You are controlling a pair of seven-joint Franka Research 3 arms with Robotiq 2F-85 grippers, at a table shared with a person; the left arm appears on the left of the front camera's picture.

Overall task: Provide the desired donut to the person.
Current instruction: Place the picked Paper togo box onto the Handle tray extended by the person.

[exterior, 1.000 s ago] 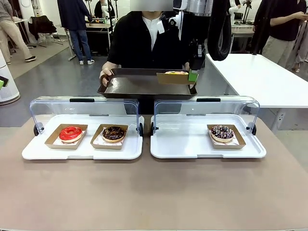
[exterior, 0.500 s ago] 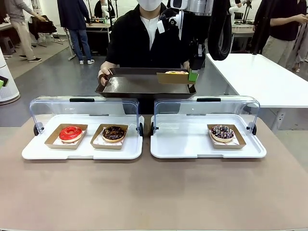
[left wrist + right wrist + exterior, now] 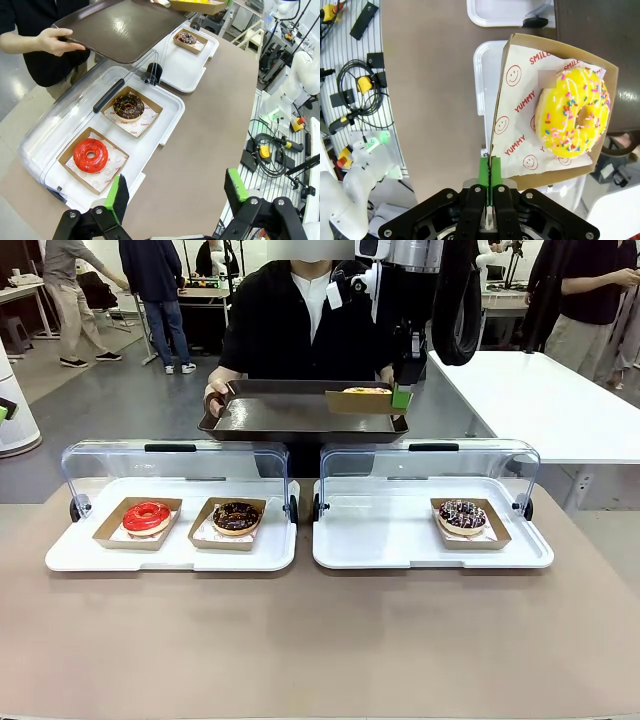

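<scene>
Risk: the person point(image 3: 285, 335) is hand-holding the tray point(image 3: 290, 415), upper centre. If we're releasing with the box point(image 3: 358, 403) over its right corner, the box could tip and the yellow donut point(image 3: 575, 112) slide out. Right gripper point(image 3: 489, 165) is pinching one box wall, jaws clamped tight. Left gripper point(image 3: 176, 187) is hanging spread wide, holding nothing.

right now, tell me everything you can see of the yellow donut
The yellow donut is a whole ring with glossy yellow icing and coloured sprinkles. It lies flat on white paper printed with red smileys, inside an open brown cardboard box. The right arm's jaws are shut on the box's edge, holding it over the person's dark tray.
</scene>
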